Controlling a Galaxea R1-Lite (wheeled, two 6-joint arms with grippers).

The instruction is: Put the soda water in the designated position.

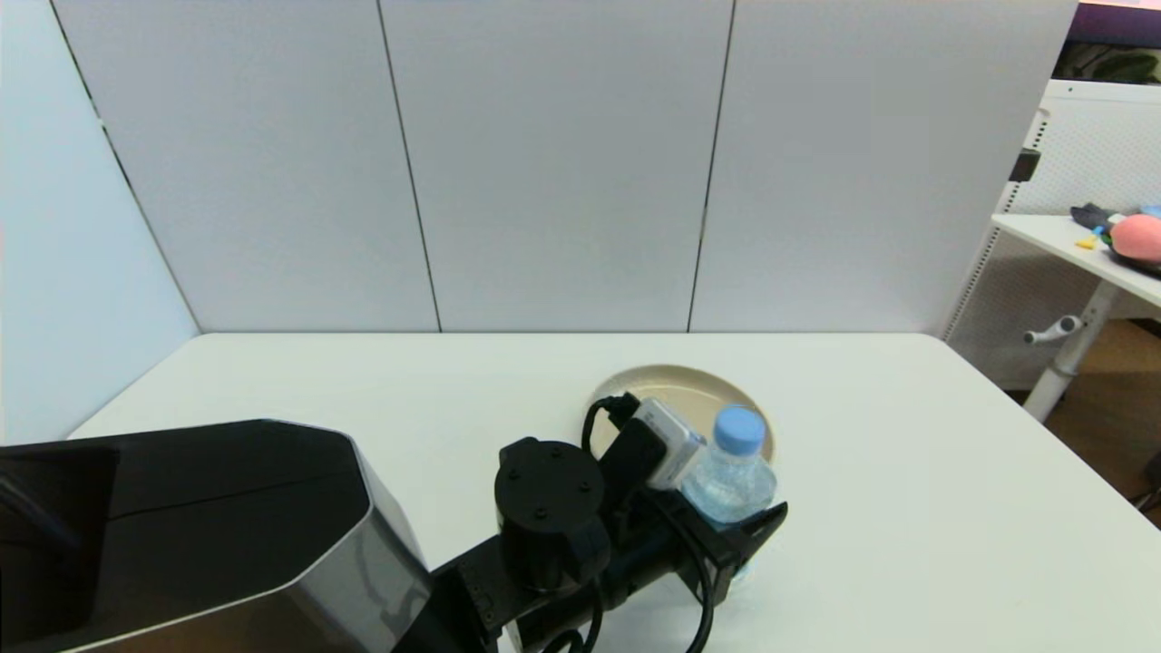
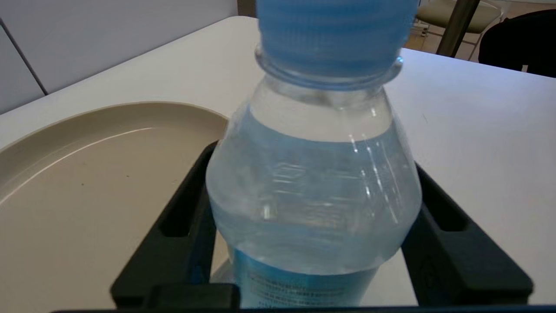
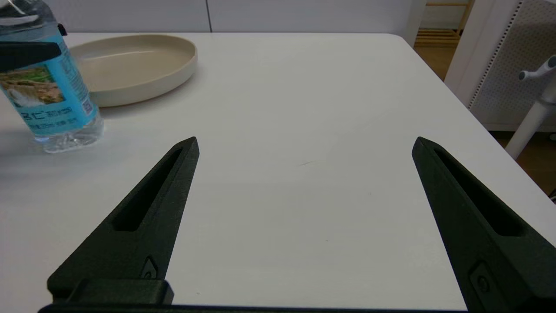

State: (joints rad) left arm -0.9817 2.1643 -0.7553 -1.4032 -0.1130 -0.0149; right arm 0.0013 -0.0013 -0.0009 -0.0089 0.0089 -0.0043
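The left arm's dark upper link (image 1: 181,526) fills the near left corner of the head view, and from it the forearm reaches forward over the white desk (image 1: 907,508). The desk spreads wide and pale toward grey wall panels. A beige round plate (image 1: 676,385) sits near the desk's middle, partly hidden behind the arm. The left tool (image 1: 739,531) is opening around the soda water (image 1: 730,476), its two black fingers (image 2: 182,217) close to the clear body on either side, just above the sky-blue label. The bottle stands upright with its light-blue cap on top; in the right wrist view its base (image 3: 65,141) appears to rest on the desk just beside the plate's near rim, not on the plate, with a soft shadow around it. The right tool (image 3: 304,148) hovers low over the bare desk, off to the bottle's right and well apart from it, its fingers spread wide with nothing between them.
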